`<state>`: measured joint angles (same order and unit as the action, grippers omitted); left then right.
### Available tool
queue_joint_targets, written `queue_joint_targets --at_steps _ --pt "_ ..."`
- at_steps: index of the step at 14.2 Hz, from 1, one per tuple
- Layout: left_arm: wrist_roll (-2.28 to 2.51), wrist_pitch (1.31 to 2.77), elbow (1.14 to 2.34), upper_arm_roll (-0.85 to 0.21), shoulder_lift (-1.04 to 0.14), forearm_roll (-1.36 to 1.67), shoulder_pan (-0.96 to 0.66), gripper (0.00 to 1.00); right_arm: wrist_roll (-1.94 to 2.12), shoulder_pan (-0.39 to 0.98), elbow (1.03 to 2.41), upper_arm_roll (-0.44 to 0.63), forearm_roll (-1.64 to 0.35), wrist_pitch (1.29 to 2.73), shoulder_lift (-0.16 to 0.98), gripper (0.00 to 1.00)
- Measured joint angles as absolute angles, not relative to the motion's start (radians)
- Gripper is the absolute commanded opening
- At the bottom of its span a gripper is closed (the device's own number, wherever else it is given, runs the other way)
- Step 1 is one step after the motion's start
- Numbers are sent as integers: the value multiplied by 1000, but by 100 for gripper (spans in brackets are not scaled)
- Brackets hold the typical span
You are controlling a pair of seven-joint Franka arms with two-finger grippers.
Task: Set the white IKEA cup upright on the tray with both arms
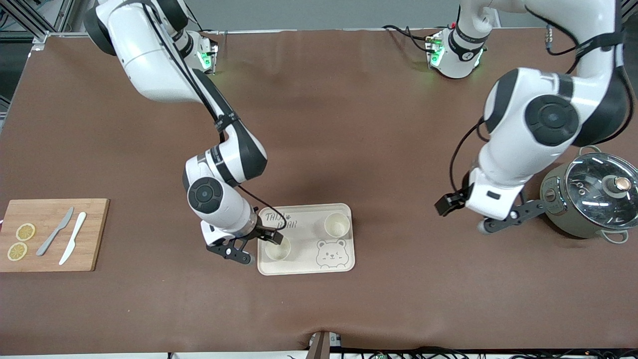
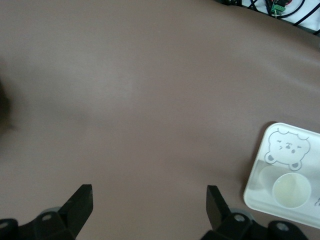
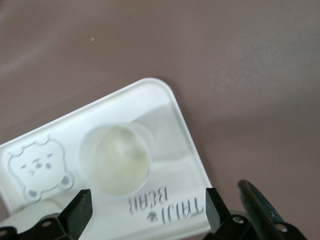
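Two white cups upright on the cream tray [image 1: 344,262]. One cup [image 1: 277,248] at the tray's edge toward the right arm's end, nearer the front camera; second cup [image 1: 336,224] farther from that camera, toward the left arm's end, beside the "TAIJI BEAR" lettering [image 1: 280,221]. Bear-face drawing [image 1: 331,253] between second cup and tray's near rim.

Right gripper [image 1: 259,244] low over the tray's edge at the first cup; jaws spread wide in the right wrist view, cup [image 3: 116,159] standing free between them.

Left gripper [image 1: 491,219] over bare brown tabletop [image 1: 349,124] beside a grey-green lidded pot [image 1: 590,194], well apart from the tray; jaws wide, holding nothing. Left arm moving.

Wooden cutting board [image 1: 94,234] toward the right arm's end, carrying two lemon slices [image 1: 21,241], a grey knife [image 1: 55,231] and a white knife [image 1: 73,238].
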<state>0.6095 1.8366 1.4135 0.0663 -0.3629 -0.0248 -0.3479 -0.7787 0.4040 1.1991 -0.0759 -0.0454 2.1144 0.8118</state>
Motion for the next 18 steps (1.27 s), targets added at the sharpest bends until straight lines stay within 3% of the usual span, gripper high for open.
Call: queue_joint_targets --at_steps 4,13,18 --pt "424 1749 1432 66 -274 -25 -256 100 -782 403 1176 -73 -56 1926 696 100" --pt "169 1624 1445 66 -136 -24 -131 100 -650 369 1167 -58 -56 1423 307 100" --pt "117 1563 1455 66 -61 -24 -112 100 -387 210 1345 -47 -31 1352 74 100"
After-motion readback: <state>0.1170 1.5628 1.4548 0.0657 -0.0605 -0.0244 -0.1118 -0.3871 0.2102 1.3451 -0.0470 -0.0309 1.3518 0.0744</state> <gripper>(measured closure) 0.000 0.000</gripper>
